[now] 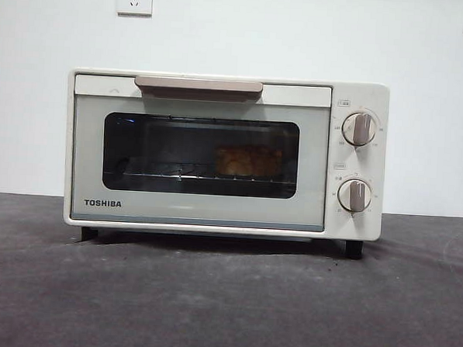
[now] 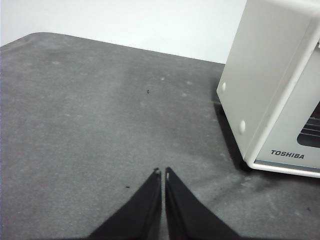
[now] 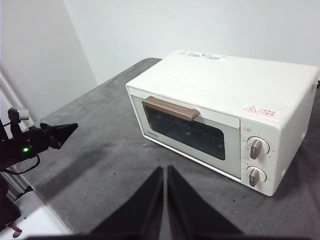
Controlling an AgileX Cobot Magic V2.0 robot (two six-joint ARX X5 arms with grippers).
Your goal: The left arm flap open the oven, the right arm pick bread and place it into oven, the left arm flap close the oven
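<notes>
The left hand (image 2: 163,172), jaws together, hangs low over the bench (image 1: 225,297) beside the oven (image 1: 225,154). The door is shut, the bread (image 1: 248,160) on the rack inside. The right hand (image 3: 164,169), jaws together, waits well off. Nothing seems left but keeping clear.

The oven (image 1: 214,211) has a smooth, faintly glossy cream shell, a dark shiny glass window, a matt beige handle (image 1: 198,85) and a thin metal wire rack (image 1: 165,173), while the bread (image 1: 248,160) looks rough-crusted and the grey table (image 1: 224,305) cloth-like, matt and mottled.
</notes>
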